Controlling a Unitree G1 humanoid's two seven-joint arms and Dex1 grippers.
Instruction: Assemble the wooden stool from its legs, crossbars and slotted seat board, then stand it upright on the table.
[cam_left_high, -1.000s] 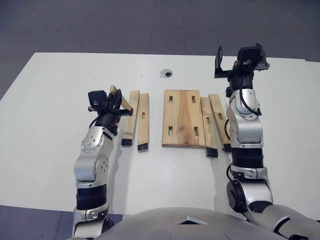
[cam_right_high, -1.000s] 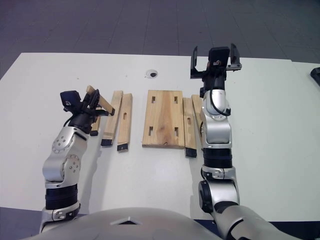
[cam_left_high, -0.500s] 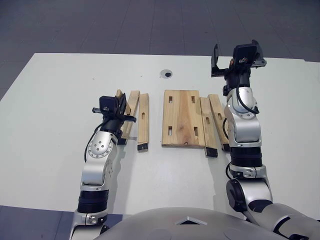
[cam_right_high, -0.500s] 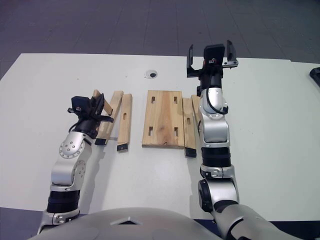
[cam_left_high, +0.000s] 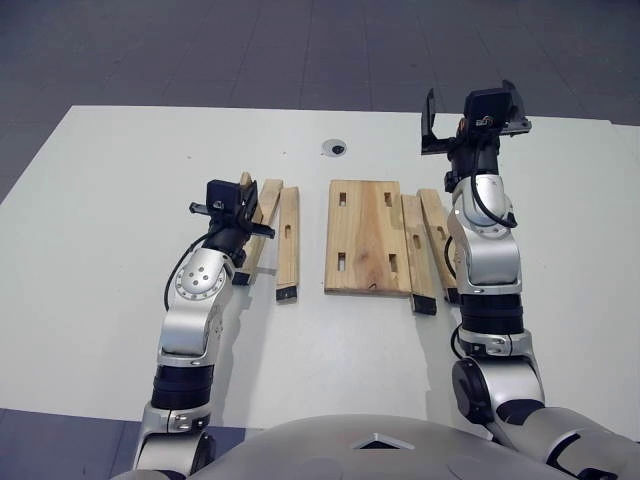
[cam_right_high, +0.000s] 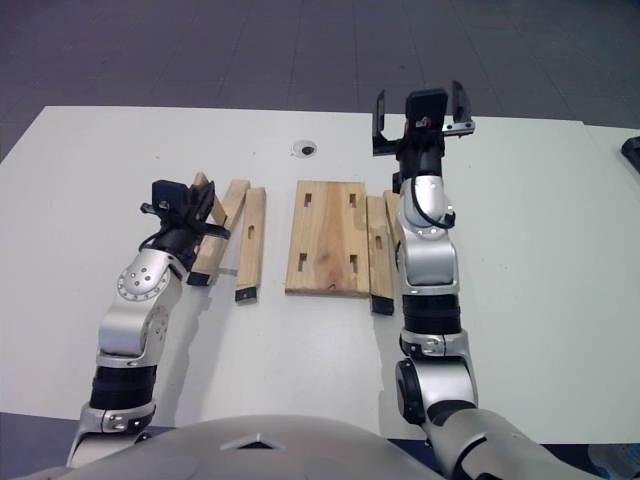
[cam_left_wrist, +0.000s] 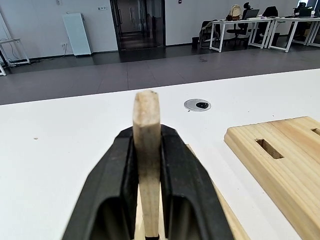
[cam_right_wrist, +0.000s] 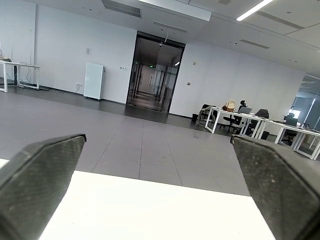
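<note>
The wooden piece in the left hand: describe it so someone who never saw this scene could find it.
On the white table, look left of the wide, four-slotted wooden seat board, where narrow wooden slats lie. It is the outermost thin stick, the only one clamped between the black fingers of the left hand; its neighbours lie free.

You have the board (cam_left_high: 366, 236) mid-table (cam_left_high: 100, 200), with the grommet (cam_left_high: 333, 148) behind it. The right slats (cam_left_high: 417, 250) lie touching its right edge. The left slats (cam_left_high: 287, 240) lie just left of it. The left gripper (cam_left_high: 240, 205) clamps a stick (cam_left_wrist: 146, 115) at their outer side. The right gripper (cam_left_high: 470, 115) hangs spread behind the right slats.
</note>
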